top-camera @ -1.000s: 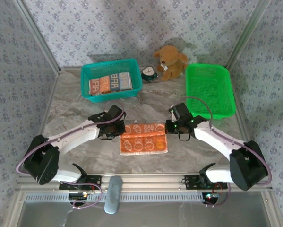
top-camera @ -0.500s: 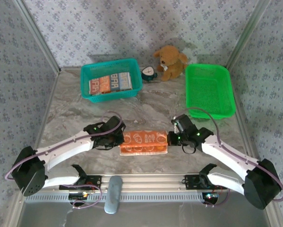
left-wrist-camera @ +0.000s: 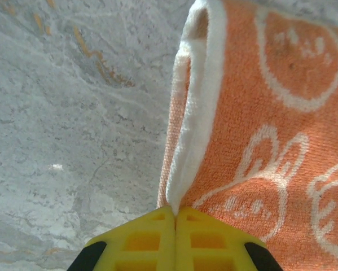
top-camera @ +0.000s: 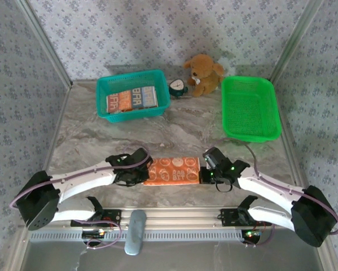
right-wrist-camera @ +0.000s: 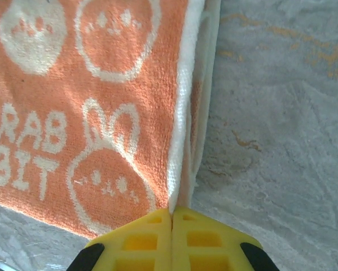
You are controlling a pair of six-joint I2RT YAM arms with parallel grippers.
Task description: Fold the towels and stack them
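Observation:
An orange towel (top-camera: 171, 170) with white rabbit faces and the word RABBIT lies folded over near the table's front edge, between the two arms. My left gripper (top-camera: 144, 172) is shut on its left edge; in the left wrist view the yellow fingertips (left-wrist-camera: 140, 240) pinch the white hem of the orange towel (left-wrist-camera: 259, 124). At the opposite end my right gripper (top-camera: 203, 172) is shut on the right edge, its yellow fingertips (right-wrist-camera: 149, 240) clamping the hem of the orange towel (right-wrist-camera: 84, 96). More folded towels (top-camera: 132, 100), orange and blue-grey with lettering, lie in the teal basket (top-camera: 103, 88).
An empty green basket (top-camera: 250, 132) stands at the back right. A brown plush toy (top-camera: 203, 73) and a small clock (top-camera: 178, 87) sit at the back between the baskets. Grey marble tabletop (top-camera: 180, 130) surrounds the towel.
Both grippers have carried the towel's far edge toward the front edge, folding it in half over the past second. The towel now lies as a narrower strip, and both arms sit lower and nearer.

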